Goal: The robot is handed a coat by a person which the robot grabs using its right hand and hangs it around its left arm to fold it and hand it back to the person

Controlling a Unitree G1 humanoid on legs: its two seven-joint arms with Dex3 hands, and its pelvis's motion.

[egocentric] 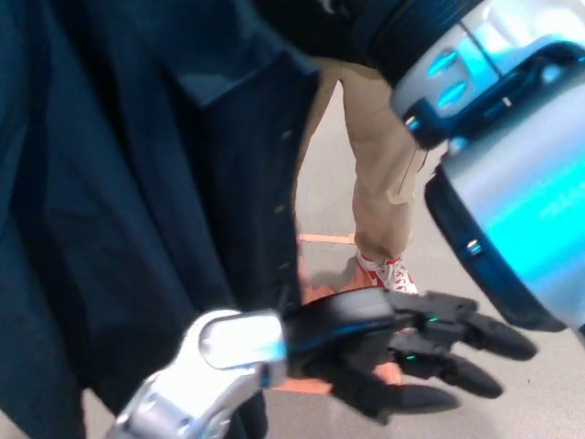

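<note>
The dark coat (119, 183) hangs over the whole left side. My right forearm (521, 183) fills the upper right, its hand out of sight. My left hand (393, 352) stretches out near the bottom, fingers spread, holding nothing, with a person's leg (379, 155) and red shoe (391, 273) beyond.

Coat (119, 183) left of person's leg (384, 174)

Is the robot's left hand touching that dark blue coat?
Cannot tell. Head view: the edge of the dark blue coat overlaps the wrist end of the left hand; its fingers spread clear.
</note>
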